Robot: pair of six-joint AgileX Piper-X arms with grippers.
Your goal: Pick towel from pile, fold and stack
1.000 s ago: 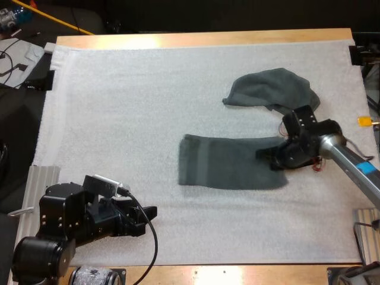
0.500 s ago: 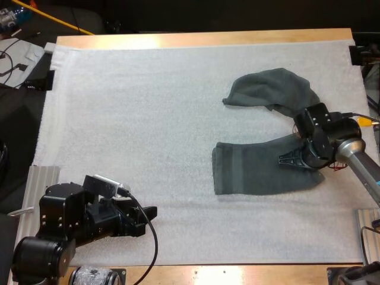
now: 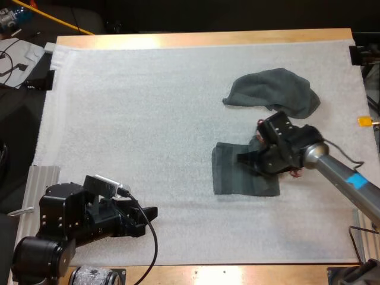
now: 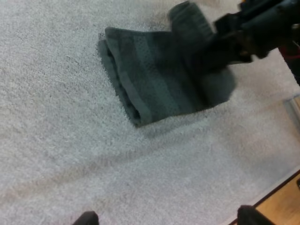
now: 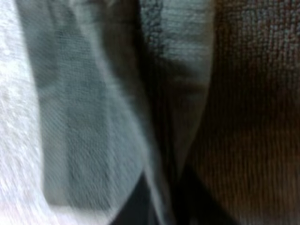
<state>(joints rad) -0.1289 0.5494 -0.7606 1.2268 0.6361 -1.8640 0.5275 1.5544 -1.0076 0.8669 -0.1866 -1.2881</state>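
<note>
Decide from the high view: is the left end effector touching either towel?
No, the left end effector sits over bare mat, clear of the folded towel and the crumpled towel.

- A dark grey-green folded towel (image 3: 234, 177) lies flat, doubled over, right of centre on the white mat (image 3: 148, 119).
- A dark grey-green crumpled towel (image 3: 270, 89) lies heaped beyond it, apart.

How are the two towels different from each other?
The crumpled towel lies in a lumpy heap; the folded towel lies flat with straight edges. The crumpled towel sits untouched; the folded towel is pinched by the right tool. Both are dark grey-green.
</note>
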